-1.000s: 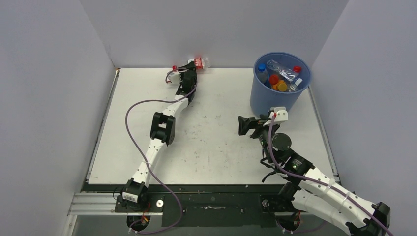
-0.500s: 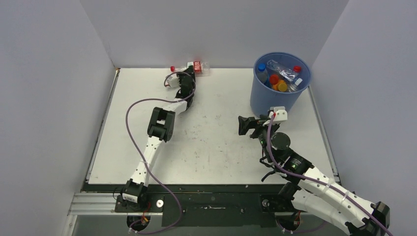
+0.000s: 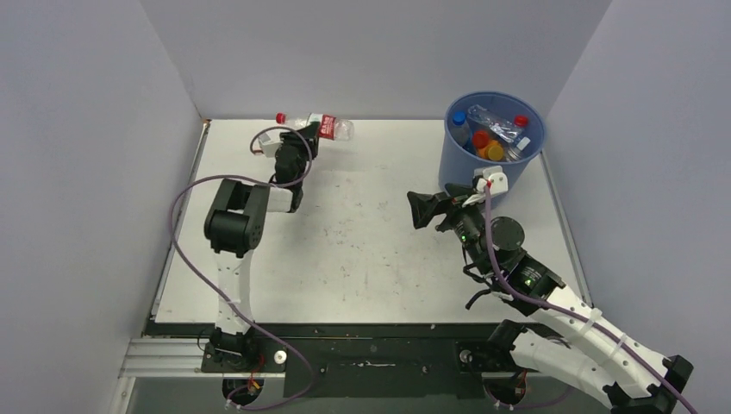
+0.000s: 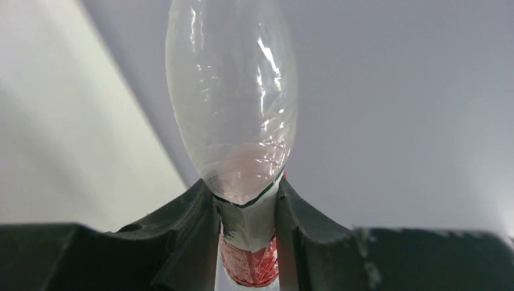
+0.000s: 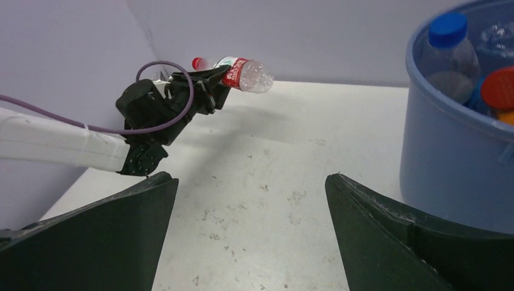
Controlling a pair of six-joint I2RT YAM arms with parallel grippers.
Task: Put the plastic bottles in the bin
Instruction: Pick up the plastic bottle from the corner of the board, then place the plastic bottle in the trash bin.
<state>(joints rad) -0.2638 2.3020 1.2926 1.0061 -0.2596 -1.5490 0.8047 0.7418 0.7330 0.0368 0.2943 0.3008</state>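
While the left tool (image 3: pixel 308 134) clamps a red-labelled bottle (image 3: pixel 333 128), the right tool (image 3: pixel 424 210) gapes beside the bin (image 3: pixel 481 174).

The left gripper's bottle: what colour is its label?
Red, on the clear bottle; the label shows best in the right wrist view.

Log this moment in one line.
left jaws: shut on bottle, airborne | right jaws: open, empty | bin: partly filled

Clear bottle (image 3: pixel 328 127) with red label and cap, blue bin (image 3: pixel 474 177), scuffed white table (image 3: pixel 371 250), purple cables (image 5: pixel 165 62)
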